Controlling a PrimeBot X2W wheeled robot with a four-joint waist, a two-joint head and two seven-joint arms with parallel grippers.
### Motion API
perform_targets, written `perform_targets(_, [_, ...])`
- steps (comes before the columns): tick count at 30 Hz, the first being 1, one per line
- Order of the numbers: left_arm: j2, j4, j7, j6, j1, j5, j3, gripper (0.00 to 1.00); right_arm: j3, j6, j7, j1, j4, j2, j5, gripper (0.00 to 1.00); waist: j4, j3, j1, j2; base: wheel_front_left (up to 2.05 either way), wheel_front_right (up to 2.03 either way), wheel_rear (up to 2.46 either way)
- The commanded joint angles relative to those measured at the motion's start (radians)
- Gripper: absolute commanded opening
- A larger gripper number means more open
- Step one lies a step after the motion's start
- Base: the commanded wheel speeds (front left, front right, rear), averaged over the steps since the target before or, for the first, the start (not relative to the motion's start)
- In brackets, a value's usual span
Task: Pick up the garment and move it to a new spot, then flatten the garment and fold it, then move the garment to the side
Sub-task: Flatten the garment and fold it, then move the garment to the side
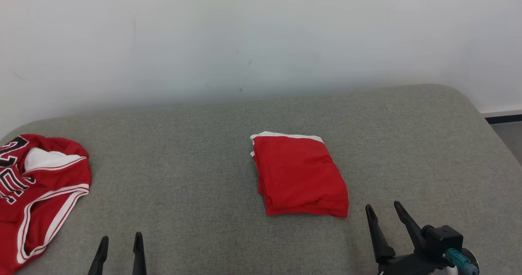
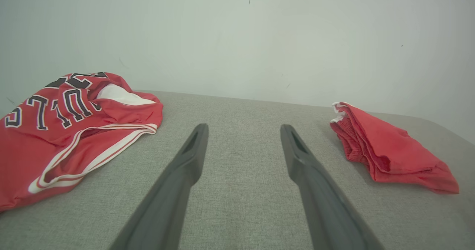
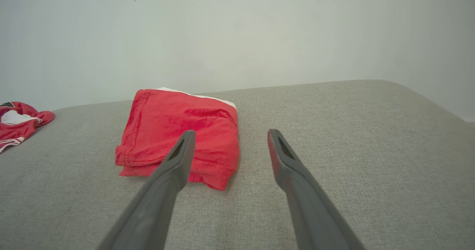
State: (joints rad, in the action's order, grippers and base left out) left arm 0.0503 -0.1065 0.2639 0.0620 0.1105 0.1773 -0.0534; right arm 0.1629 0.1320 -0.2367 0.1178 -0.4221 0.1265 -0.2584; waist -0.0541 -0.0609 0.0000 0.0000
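Observation:
A red garment (image 1: 299, 177) with a white edge lies folded into a neat rectangle in the middle of the grey fabric surface (image 1: 195, 152). My right gripper (image 1: 382, 204) hovers open just to the right of its near corner, touching nothing. In the right wrist view the folded garment (image 3: 167, 120) sits ahead and left of the right gripper (image 3: 231, 131). My left gripper (image 1: 121, 236) stands open at the near edge, with nothing between its fingers. From the left wrist, the left gripper (image 2: 243, 125) points at bare fabric, with the folded garment (image 2: 386, 150) off to the right.
A crumpled red jersey (image 1: 40, 185) with white trim and black lettering lies at the far left; it also shows as the jersey (image 2: 74, 124) in the left wrist view. A pale wall (image 1: 261, 42) stands behind. The surface's rounded right edge (image 1: 481, 111) drops to the floor.

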Motion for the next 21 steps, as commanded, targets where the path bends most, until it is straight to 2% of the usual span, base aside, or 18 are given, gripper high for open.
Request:
perform_targets(1, [0.000, 0.002, 0.001, 0.001, 0.000, -0.006, -0.001, 1.00, 0.000, -0.003, 0.001, 0.003, 0.005, -0.003, -0.005, 1.00, 0.001, 0.000, 0.0000, 0.0000, 0.00, 0.00, 0.00])
perform_targets(21, [0.000, -0.004, 0.001, -0.004, -0.021, 0.015, 0.016, 1.00, -0.019, -0.003, 0.036, 0.027, 0.011, 0.002, -0.040, 1.00, 0.027, 0.028, 0.0000, 0.0000, 0.00, 0.00, 0.00])
